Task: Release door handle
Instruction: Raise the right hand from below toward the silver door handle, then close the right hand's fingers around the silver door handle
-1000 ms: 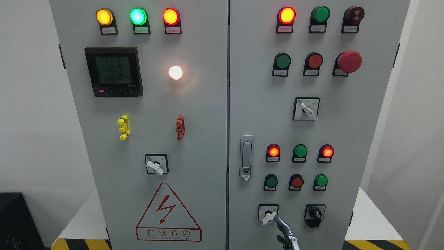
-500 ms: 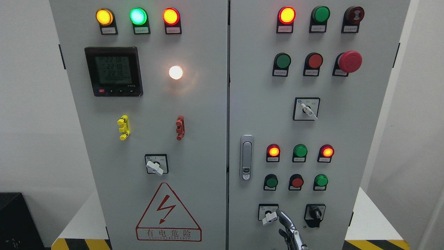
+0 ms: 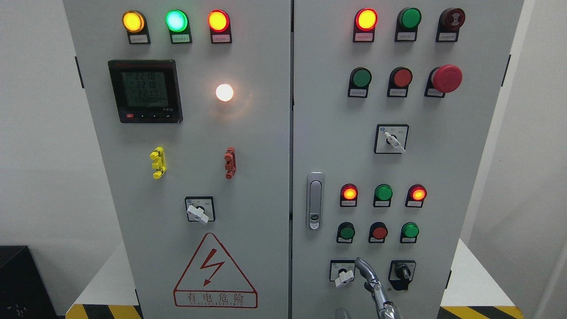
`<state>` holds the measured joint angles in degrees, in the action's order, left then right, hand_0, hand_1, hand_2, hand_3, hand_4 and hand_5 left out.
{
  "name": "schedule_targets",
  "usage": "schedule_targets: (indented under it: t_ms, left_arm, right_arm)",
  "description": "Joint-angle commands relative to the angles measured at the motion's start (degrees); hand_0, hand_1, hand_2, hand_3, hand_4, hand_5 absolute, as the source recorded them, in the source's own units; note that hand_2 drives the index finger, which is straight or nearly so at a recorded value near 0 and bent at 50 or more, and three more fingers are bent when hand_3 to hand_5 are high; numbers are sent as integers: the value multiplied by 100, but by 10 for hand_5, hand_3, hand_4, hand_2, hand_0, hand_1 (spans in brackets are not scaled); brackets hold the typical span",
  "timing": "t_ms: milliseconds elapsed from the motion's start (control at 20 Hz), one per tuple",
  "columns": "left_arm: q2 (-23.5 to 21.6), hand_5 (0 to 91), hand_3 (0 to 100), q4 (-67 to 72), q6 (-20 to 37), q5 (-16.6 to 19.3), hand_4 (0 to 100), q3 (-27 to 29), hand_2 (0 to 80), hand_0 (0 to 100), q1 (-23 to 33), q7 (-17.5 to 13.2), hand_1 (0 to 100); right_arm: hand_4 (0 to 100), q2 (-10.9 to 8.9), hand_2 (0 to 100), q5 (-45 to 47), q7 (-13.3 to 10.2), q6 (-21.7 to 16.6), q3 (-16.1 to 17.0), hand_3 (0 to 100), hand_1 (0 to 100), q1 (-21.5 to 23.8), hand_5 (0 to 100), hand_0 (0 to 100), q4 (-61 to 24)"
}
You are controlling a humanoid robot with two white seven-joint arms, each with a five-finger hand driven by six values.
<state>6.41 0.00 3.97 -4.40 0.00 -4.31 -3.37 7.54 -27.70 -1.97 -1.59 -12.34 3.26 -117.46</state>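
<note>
The silver door handle [image 3: 314, 201] sits upright and flush near the left edge of the cabinet's right door [image 3: 328, 133], with nothing touching it. My right hand [image 3: 374, 290] rises from the bottom edge, well below and to the right of the handle. One metal finger [image 3: 364, 267] points up between the white selector knob [image 3: 343, 280] and the black selector knob [image 3: 402, 271], and another fingertip [image 3: 342, 313] shows at the bottom edge. The hand holds nothing. Both cabinet doors look closed.
The left door [image 3: 248, 133] carries a meter [image 3: 145, 91], indicator lamps, yellow and red clips and a warning triangle [image 3: 215, 274]. The right door has lamps, push buttons and a red emergency stop [image 3: 446, 78]. A black box [image 3: 22, 283] stands at lower left.
My right hand's finger has moved up and to the right, away from the white selector knob at the bottom of the right door. The door handle has not moved.
</note>
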Motion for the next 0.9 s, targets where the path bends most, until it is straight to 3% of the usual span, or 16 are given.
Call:
schedule_targets:
  t_ms: [0, 150, 300, 500, 850]
  left_arm:
    - [0, 0, 86, -114, -2, 0, 13, -123, 22, 0, 0, 3, 0]
    - [0, 0, 84, -114, -2, 0, 13, -123, 22, 0, 0, 3, 0]
    - [0, 0, 85, -114, -2, 0, 13, -123, 23, 0, 0, 3, 0]
    - [0, 0, 87, -114, -2, 0, 13, -123, 23, 0, 0, 3, 0]
    - [0, 0, 87, -114, -2, 0, 12, -123, 23, 0, 0, 3, 0]
  right_arm:
    - [717, 10, 0, -1622, -101, 18, -32, 745, 363, -518, 729, 394, 302]
    - [859, 19, 0, -2395, -496, 36, -312, 879, 379, -686, 872, 389, 443]
    - [913, 19, 0, -3037, -532, 36, -401, 994, 379, -844, 954, 395, 653]
    - [994, 28, 0, -3610, -567, 44, -471, 1000, 381, -1116, 974, 384, 944]
    - [998, 28, 0, -4375, -629, 405, -594, 1000, 372, -1266, 983, 367, 1375]
